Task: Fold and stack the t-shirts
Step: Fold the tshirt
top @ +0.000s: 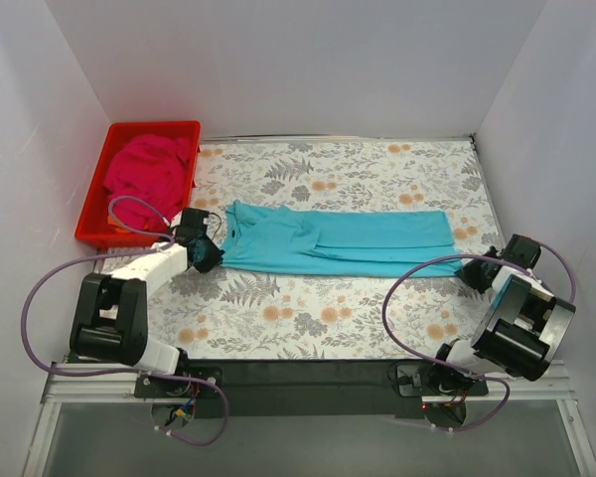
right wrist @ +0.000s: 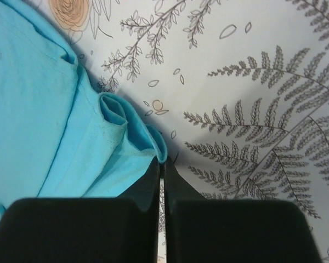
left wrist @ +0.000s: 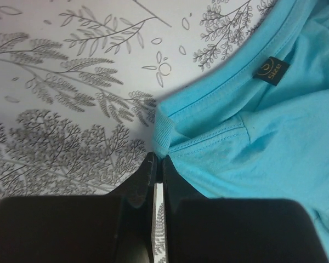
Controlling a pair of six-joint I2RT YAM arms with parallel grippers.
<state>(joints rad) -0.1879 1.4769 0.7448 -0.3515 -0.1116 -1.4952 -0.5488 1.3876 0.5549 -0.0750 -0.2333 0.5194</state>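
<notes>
The turquoise-blue t-shirt (top: 338, 241) lies folded lengthwise into a long band across the middle of the table, collar to the left. My left gripper (top: 207, 254) is shut on the shirt's near corner by the collar (left wrist: 163, 131); the neck label (left wrist: 270, 69) shows just beyond. My right gripper (top: 474, 272) is shut on the bunched hem corner (right wrist: 156, 143) at the shirt's right end. The magenta-pink t-shirt (top: 151, 171) sits crumpled in the red tray (top: 91, 214) at the back left.
A floral patterned cloth (top: 318, 318) covers the table. White walls close in the left, back and right sides. The arm bases (top: 308, 378) stand along the near edge, with cables looping beside each arm.
</notes>
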